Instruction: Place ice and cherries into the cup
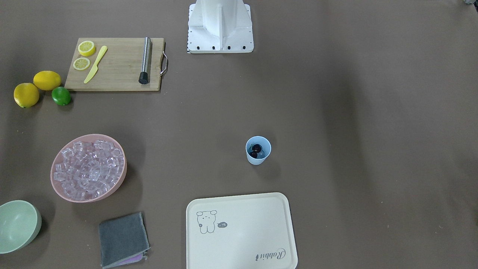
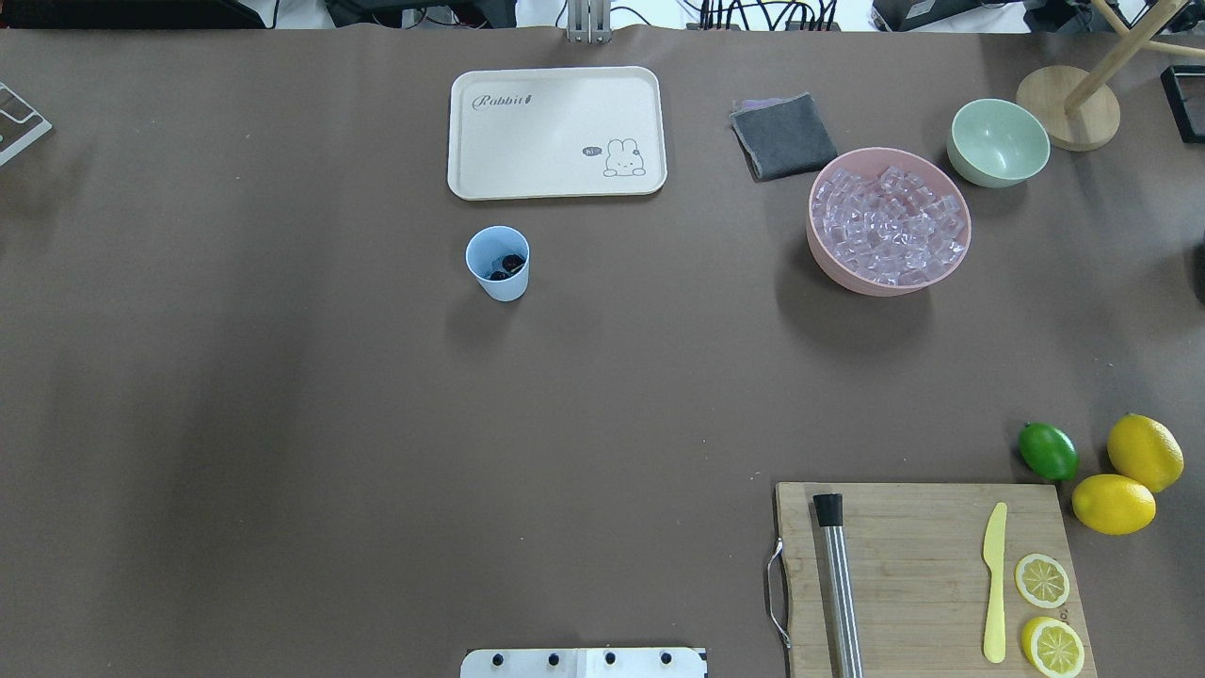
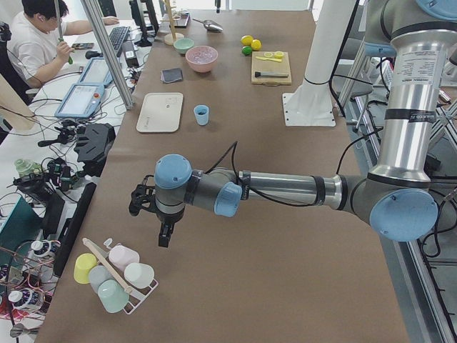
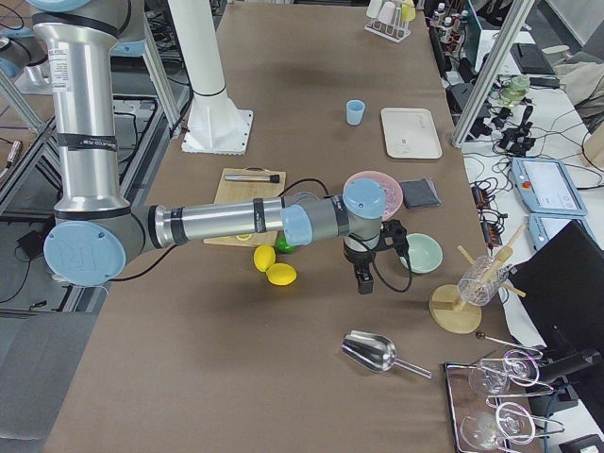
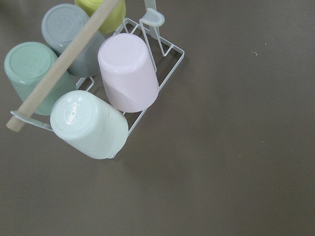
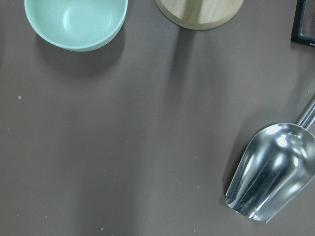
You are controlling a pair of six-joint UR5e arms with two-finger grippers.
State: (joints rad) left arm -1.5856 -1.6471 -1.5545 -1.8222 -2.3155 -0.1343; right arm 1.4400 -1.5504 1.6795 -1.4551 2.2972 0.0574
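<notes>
The light blue cup (image 1: pixel 257 150) stands upright mid-table, just on the robot's side of the cream tray; it also shows in the overhead view (image 2: pixel 498 264). The dark cherries (image 1: pixel 255 149) lie inside it. The ice (image 1: pixel 89 168) fills the pink bowl (image 1: pixel 87 200). My left gripper (image 3: pixel 164 236) shows only in the exterior left view, pointing down above a rack of cups, far from the blue cup. My right gripper (image 4: pixel 363 281) shows mainly in the exterior right view, pointing down near the green bowl. I cannot tell if either is open or shut.
A cream tray (image 1: pixel 242 254), a grey cloth (image 1: pixel 121 239) and a pale green bowl (image 1: pixel 16 226) lie on the operators' side. A cutting board (image 1: pixel 115 63) holds lemon slices, a knife and a muddler, with lemons and a lime (image 1: pixel 61 96) beside it. A metal scoop (image 6: pixel 270 172) lies below the right wrist.
</notes>
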